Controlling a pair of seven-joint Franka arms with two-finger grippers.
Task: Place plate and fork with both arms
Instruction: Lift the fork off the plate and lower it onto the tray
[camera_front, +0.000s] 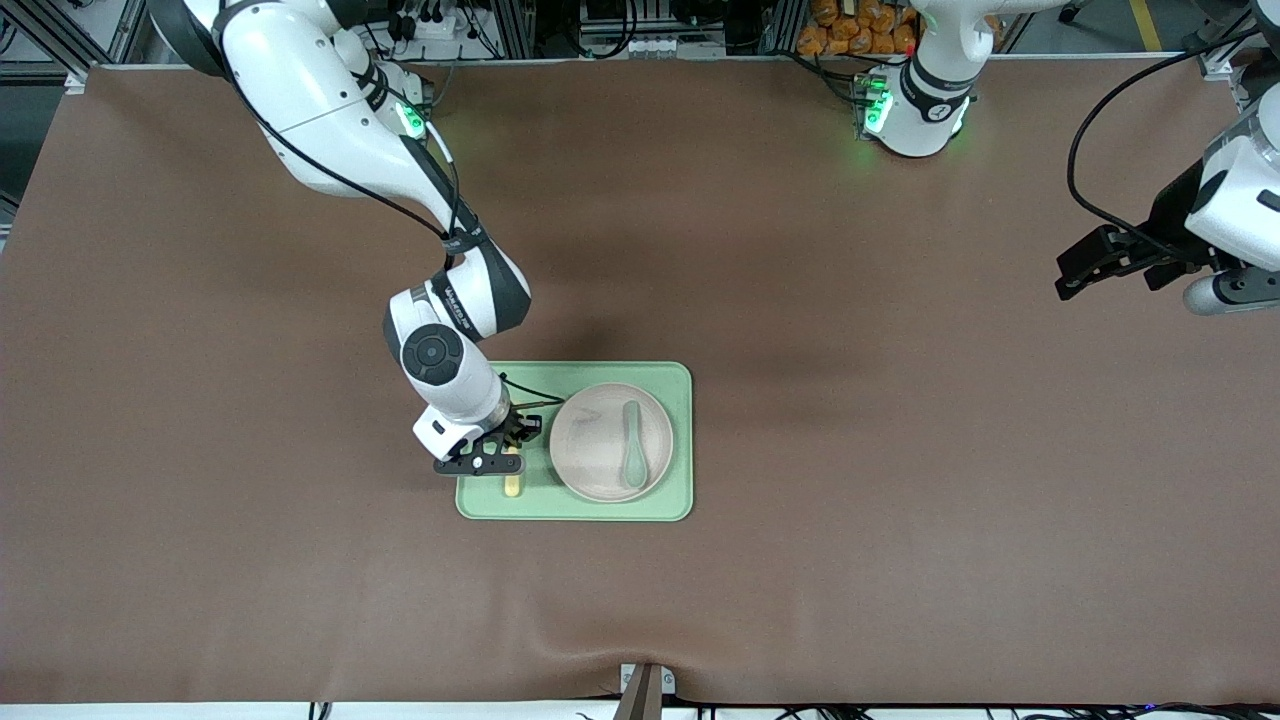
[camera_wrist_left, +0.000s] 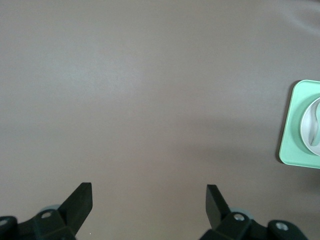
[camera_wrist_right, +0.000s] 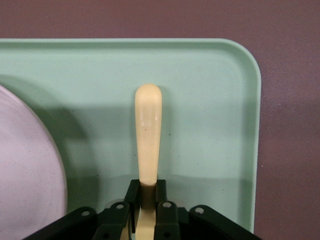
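The cream plate (camera_front: 592, 440) lies in the light-green tray (camera_front: 572, 508), with a grey-green spoon (camera_front: 633, 447) on it. My right gripper (camera_front: 508, 456) is over the tray's end toward the right arm, beside the plate. It is shut on the pale-yellow fork (camera_front: 513, 486). In the right wrist view the fingers (camera_wrist_right: 132, 192) clamp the fork (camera_wrist_right: 148, 130) low over the tray floor (camera_wrist_right: 210, 100), and the plate's edge (camera_wrist_right: 25, 165) shows beside it. The tines are hidden, and I cannot tell whether the fork touches the tray. My left gripper (camera_front: 1075, 275) is open and empty, up over the left arm's end of the table.
The brown table mat (camera_front: 900, 500) spreads all round the tray. The left wrist view shows the open gripper (camera_wrist_left: 150, 192) over bare mat, with the tray's corner (camera_wrist_left: 291, 125) and plate (camera_wrist_left: 311, 127) at the picture's edge.
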